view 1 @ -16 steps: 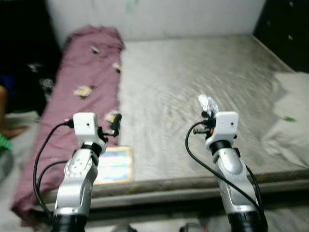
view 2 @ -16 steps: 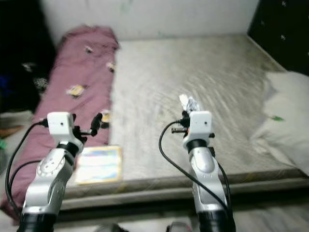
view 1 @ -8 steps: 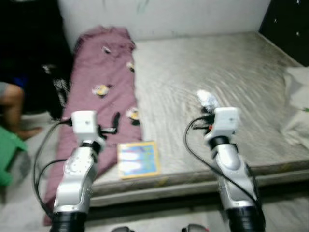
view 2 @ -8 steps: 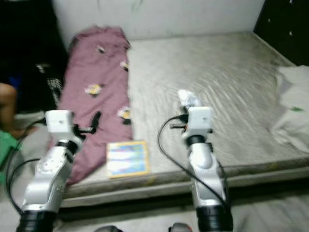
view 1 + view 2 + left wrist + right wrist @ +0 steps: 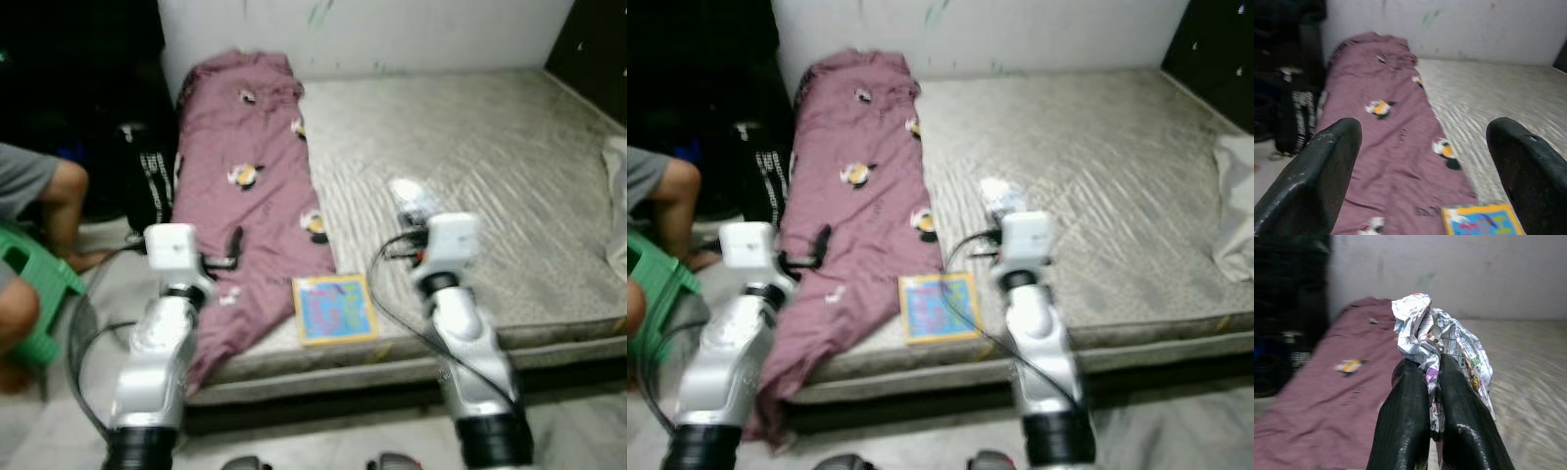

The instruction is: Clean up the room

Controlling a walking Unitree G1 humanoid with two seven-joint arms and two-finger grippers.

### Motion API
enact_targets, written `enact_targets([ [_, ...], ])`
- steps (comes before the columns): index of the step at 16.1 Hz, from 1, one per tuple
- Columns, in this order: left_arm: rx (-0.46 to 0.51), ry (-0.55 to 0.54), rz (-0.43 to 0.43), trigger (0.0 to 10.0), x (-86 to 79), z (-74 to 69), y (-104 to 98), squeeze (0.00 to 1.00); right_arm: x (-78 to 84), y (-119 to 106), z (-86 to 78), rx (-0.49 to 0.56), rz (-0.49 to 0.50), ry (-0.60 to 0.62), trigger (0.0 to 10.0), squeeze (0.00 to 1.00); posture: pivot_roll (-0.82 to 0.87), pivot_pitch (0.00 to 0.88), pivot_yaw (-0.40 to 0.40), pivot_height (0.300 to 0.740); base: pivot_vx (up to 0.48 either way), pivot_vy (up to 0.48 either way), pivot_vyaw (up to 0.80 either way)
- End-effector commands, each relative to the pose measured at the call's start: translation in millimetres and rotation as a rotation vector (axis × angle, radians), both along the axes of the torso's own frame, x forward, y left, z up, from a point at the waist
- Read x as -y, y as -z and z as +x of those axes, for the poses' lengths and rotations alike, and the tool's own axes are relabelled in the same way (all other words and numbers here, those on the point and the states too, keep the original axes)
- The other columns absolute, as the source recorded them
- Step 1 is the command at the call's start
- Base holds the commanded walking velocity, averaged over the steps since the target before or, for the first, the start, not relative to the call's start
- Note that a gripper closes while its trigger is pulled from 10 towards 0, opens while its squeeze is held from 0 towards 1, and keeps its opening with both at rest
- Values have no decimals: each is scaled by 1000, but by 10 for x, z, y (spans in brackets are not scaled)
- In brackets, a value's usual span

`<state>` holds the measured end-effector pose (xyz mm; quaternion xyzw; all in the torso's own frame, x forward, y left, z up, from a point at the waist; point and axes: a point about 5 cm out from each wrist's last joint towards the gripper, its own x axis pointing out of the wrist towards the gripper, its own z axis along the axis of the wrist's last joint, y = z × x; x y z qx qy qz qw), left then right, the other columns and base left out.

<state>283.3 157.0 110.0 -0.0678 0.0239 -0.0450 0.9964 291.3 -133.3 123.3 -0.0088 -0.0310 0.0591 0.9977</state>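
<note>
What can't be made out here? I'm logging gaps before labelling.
- Person: cut off by the left edge, eye views.
- White bedding: cut off by the right edge.
- Book cover: blurred, unreadable.
- Crumpled paper print: too small; right claw covers its lower part.

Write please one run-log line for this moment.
right tool: shut on crumpled paper | left tool: open, holding nothing | book: near mattress edge | maroon blanket: along left side
</note>
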Motion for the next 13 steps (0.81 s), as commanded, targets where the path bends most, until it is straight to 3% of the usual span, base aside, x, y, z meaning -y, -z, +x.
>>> enact_targets([
  [1,12,42,-3,10000,112,17,-15,0,9,-8,-33,10,-15,-12,10000,0,-79,0,45,740,0,476,0],
  [4,36,19,-9,10000,98,12,-43,0,27,-31,11,18,-19,-2,10000,0,-75,0,39,740,0,477,0],
  [13,114,17,97,10000,151,26,-191,0,-9,-203,103,84,-54,-41,10000,0,-65,0,24,740,0,0,800],
])
